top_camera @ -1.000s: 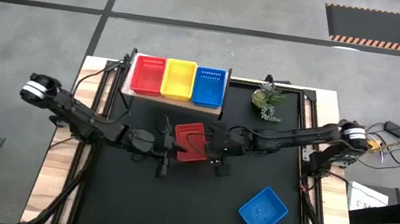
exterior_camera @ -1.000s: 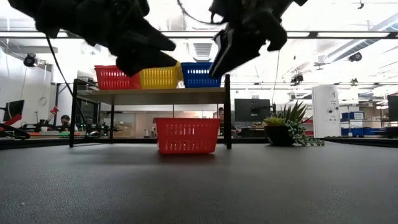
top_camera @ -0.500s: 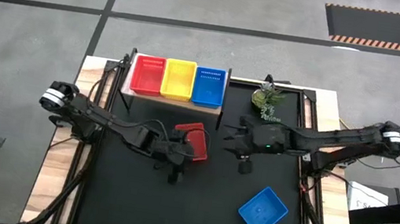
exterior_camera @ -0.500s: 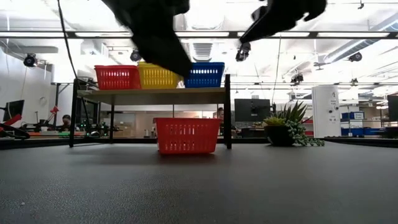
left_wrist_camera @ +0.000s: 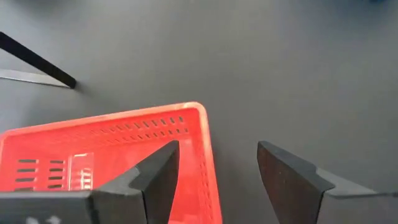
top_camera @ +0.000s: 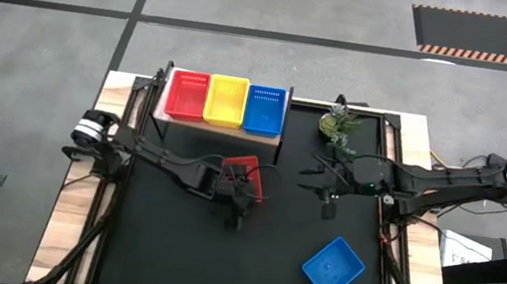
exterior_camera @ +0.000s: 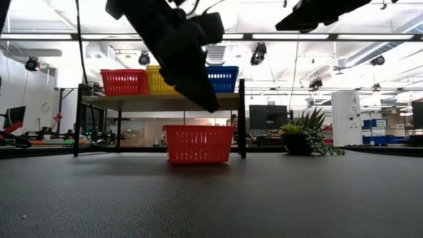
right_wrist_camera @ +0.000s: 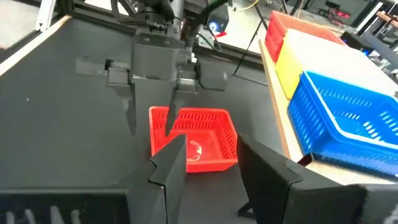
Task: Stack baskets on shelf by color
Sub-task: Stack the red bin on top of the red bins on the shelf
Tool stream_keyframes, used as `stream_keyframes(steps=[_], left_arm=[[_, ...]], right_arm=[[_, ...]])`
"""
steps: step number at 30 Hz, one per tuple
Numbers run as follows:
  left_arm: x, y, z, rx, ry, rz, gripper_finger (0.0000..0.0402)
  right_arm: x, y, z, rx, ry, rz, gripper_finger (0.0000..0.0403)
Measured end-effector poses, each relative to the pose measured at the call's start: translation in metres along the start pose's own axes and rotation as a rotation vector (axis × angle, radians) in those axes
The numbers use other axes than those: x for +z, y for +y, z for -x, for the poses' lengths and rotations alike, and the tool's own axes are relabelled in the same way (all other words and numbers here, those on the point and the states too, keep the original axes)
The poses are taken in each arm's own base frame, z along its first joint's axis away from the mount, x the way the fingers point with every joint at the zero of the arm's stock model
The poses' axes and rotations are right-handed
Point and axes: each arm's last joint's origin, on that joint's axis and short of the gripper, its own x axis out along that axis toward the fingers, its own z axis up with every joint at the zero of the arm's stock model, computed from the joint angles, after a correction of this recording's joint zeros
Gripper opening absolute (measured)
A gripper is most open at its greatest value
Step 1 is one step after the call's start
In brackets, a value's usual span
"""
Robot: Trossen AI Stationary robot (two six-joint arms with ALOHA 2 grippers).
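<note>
High view shows my left gripper point(top_camera: 249, 184) poised over the near right edge of the red perforated plastic basket point(top_camera: 240, 175), which sits on the black tabletop point(top_camera: 167, 250) just in front of the pale-wood shelf point(top_camera: 223, 129). Its fingers are spread, one over the basket's interior and one outside the wall, holding nothing. The shelf already carries a red basket point(top_camera: 187, 95), a yellow basket point(top_camera: 227, 100) and a blue basket point(top_camera: 266, 108) in a row; a second blue basket point(top_camera: 332, 267) lies apart toward the front right of the table. My right gripper point(top_camera: 328, 196) hangs beside the green potted plant point(top_camera: 338, 127), parted and empty. To do this step well I would lower the left gripper until the wall sits deep between the fingers, close squarely, then lift clear of the shelf edge before carrying it onto the red one. Height above the rim is hard to judge from these angles; it appears close.
</note>
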Motion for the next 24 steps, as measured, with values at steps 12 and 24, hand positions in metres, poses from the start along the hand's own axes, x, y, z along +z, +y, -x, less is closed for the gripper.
stream_keyframes(steps=[12,24], left_arm=[[-0.007,0.008,-0.024,-0.018,0.062,0.059,0.0186],[-0.011,0.009,-0.028,-0.047,0.075,0.075,0.0084]], right_arm=[[-0.003,0.001,-0.002,0.004,0.016,0.006,0.0134],[-0.003,0.001,-0.002,0.004,0.017,0.014,0.0134]])
